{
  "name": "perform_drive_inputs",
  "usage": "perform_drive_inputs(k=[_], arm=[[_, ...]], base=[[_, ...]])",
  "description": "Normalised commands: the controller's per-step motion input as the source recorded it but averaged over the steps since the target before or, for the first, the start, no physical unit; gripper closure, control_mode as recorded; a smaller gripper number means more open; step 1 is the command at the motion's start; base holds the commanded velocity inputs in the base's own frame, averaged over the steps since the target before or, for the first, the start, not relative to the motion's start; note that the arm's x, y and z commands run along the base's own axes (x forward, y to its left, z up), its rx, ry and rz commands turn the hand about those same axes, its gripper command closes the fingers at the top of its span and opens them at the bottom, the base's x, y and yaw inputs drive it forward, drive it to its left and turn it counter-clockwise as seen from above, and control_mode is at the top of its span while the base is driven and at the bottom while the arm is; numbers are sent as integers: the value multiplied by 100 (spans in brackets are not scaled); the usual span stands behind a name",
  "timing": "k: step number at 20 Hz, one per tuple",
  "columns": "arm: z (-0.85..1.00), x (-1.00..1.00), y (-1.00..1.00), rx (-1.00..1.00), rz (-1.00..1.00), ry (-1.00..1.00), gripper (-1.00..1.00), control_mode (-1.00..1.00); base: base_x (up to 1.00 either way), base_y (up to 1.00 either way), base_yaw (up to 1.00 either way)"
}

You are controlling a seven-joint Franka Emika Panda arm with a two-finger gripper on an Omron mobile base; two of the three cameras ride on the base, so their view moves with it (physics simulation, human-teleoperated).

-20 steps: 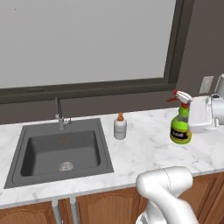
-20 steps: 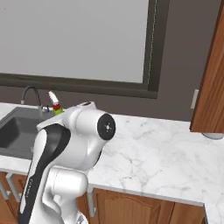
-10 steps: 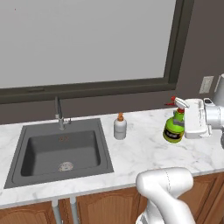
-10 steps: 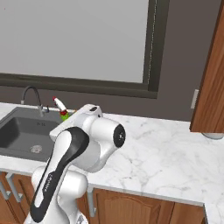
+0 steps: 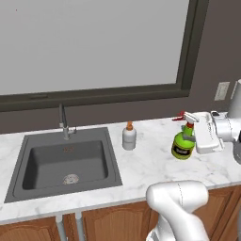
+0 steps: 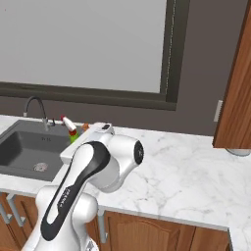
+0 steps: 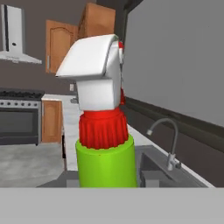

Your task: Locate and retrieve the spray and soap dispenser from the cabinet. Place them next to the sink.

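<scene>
My gripper is shut on the spray, a bright green bottle with a white and red nozzle, slightly tilted and low over the white marble counter right of the sink. In the hand view the spray stands close in front, its nozzle on top. From the right base view, the spray peeks out behind my arm. The soap dispenser, pale with an orange pump, stands upright on the counter just right of the sink's rim, left of the spray. The brown cabinet hangs at the far right.
A slim faucet rises behind the basin. A wide window with a dark frame runs along the back wall, with a wall outlet to its right. A grey object sits under the cabinet.
My gripper has carried the spray leftward and lower, closer to the soap dispenser and the counter. The soap dispenser has stayed in place.
</scene>
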Motion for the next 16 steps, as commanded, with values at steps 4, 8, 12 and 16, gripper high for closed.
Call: perform_drive_inputs(k=[4, 8, 12, 16], arm=[[-29, 27, 21, 0, 12, 2, 100, -100], [-29, 34, 18, 0, 8, -2, 100, -100], [-39, 35, 17, 0, 8, -2, 100, -100], [-43, 34, 17, 0, 8, 0, 100, -100]], base=[[0, 0, 0], [0, 0, 0], [0, 0, 0], [0, 0, 0]])
